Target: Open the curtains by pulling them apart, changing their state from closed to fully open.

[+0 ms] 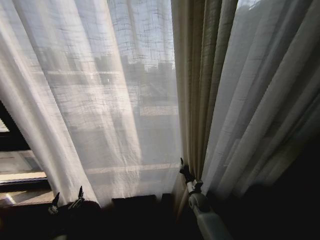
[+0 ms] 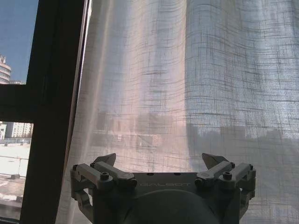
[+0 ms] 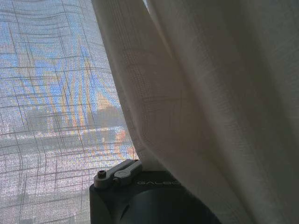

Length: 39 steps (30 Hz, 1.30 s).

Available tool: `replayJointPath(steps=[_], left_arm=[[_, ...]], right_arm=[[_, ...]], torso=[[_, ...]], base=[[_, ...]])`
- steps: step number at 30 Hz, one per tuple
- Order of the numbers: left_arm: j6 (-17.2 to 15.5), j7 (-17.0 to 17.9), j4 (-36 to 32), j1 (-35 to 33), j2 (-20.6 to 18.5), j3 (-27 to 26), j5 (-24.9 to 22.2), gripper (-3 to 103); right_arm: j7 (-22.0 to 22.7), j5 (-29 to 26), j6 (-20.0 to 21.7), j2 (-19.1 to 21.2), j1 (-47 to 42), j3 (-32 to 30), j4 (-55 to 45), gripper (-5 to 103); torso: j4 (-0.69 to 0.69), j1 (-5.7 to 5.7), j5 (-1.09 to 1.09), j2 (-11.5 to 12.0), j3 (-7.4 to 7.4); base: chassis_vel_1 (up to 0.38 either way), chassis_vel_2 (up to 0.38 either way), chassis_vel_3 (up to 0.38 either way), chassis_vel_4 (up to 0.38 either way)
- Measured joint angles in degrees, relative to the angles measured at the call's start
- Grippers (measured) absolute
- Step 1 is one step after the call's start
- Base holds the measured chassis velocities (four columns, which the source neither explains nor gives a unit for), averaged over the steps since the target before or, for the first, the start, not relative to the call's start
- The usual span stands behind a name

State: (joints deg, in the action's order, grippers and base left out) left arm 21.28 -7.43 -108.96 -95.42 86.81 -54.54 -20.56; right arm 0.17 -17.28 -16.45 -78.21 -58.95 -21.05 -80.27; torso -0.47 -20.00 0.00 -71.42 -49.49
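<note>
Mostly, the right end effector (image 1: 183,167) was hard to read: in its wrist view a thick fold covered one side, so I could not tell whether it held cloth. Its arm rose from the lower middle of the head view up to the bunched fold where the two curtains (image 1: 125,100) met. The left end effector (image 2: 161,163) stood low at the outer edge of the left panel, its fingers (image 2: 106,161) spread wide, holding nothing, facing the sheer fabric. Beside that edge, the black window frame (image 2: 51,102) was uncovered. Both panels hung over the rest of the window.
</note>
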Motion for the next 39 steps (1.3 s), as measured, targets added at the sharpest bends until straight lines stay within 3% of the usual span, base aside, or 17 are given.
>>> replayJointPath(steps=[17, 26, 35, 39], left_arm=[[0.0, 0.0, 0.0, 0.0, 0.0, 0.0, 0.0, 100], [0.0, 0.0, 0.0, 0.0, 0.0, 0.0, 0.0, 100], [0.0, -0.1, 0.0, 0.0, 0.0, 0.0, 0.0, 100], [0.0, 0.0, 0.0, 0.0, 0.0, -0.1, 0.0, 100]], right_arm=[[0.2, -1.0, 0.0, 1.0, -0.2, -0.7, -0.3, 0], [0.4, 3.2, -1.0, 1.2, 0.1, -0.9, 0.7, 0], [1.9, 7.1, 0.6, 2.9, 1.1, -0.6, 2.9, 0], [5.1, 7.5, 1.9, 3.5, 3.2, -2.0, 6.8, 0]], torso=[[0.01, 0.01, 0.0, 0.0, 0.0], [-0.01, 0.0, 0.01, 0.0, 0.0], [0.01, 0.0, -0.04, 0.0, 0.0], [0.02, 0.01, -0.02, 0.0, 0.01]], base=[[-0.347, -0.354, 0.347, 0.353], [-0.319, -0.322, 0.322, 0.323], [-0.056, -0.072, 0.069, 0.047], [0.044, 0.035, -0.039, -0.029]])
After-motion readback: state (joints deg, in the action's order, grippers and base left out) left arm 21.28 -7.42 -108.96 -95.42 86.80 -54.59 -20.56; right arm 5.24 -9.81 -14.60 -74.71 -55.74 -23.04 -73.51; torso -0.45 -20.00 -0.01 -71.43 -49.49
